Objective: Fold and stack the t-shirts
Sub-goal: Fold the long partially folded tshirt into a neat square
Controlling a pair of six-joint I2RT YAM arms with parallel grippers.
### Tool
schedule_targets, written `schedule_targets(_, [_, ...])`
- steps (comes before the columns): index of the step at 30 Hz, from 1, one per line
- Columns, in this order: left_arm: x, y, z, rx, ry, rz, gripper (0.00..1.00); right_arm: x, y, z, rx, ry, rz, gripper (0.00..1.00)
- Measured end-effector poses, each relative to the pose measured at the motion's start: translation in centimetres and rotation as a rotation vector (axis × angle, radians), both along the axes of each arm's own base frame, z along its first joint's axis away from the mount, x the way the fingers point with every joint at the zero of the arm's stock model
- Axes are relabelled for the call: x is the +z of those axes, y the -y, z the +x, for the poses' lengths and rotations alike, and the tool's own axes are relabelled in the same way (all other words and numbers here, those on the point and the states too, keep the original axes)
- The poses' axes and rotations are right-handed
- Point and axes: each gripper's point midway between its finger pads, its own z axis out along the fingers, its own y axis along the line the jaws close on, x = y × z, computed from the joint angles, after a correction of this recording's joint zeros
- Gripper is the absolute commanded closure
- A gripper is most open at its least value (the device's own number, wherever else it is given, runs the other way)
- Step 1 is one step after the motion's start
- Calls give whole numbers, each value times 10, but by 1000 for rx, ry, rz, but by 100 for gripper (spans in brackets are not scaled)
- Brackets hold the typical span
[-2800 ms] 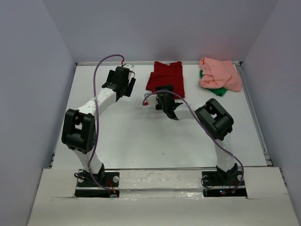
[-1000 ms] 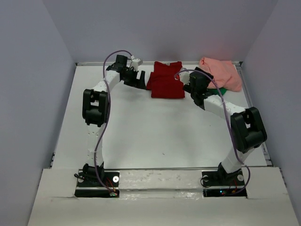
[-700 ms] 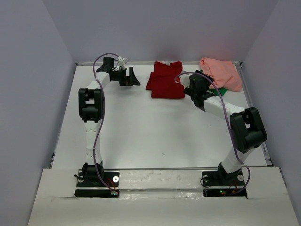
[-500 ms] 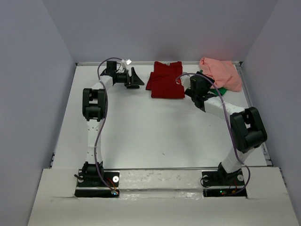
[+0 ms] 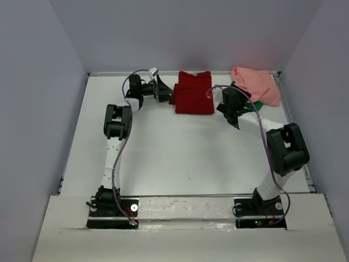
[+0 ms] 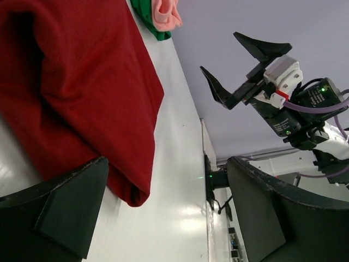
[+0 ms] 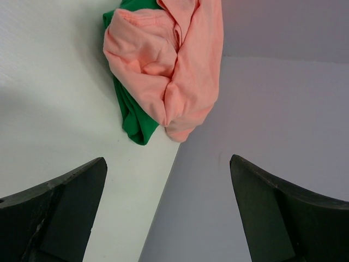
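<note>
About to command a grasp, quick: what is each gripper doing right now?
Left gripper: open, empty, at the dark red t-shirt's edge.
Right gripper: open, empty, facing the salmon pink t-shirt.

The left arm [image 5: 113,153] stands up from its near-left base, bends at the elbow and reaches to the far side, wrist turned rightward. The left gripper [image 5: 162,89] is rolled onto its side, jaws spread wide and empty. The right arm [image 5: 271,164] leans from its near-right base toward the far side, forearm angled leftward, and the right gripper [image 5: 233,99] gapes just as wide, gripping nothing.
</note>
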Motion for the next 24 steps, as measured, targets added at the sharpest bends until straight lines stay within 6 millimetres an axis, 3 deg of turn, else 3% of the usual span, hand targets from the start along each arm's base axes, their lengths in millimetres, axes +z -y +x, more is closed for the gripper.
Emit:
schedule_targets(6, [1,2,-2,1,-33,-22,1,0,7,0,-14,-1,-1,0])
schedule_targets(11, [-22,-12,14,80,-93,34,1,0,9,0,-19,-1,0,0])
schedule_targets(16, [-28,-30,44,191,-1,161,1,0,8,0,-20,0,3,0])
schedule_targets(24, [-37,-46,50,256,-2,271,1,-3,11,-1,-26,-7,4,0])
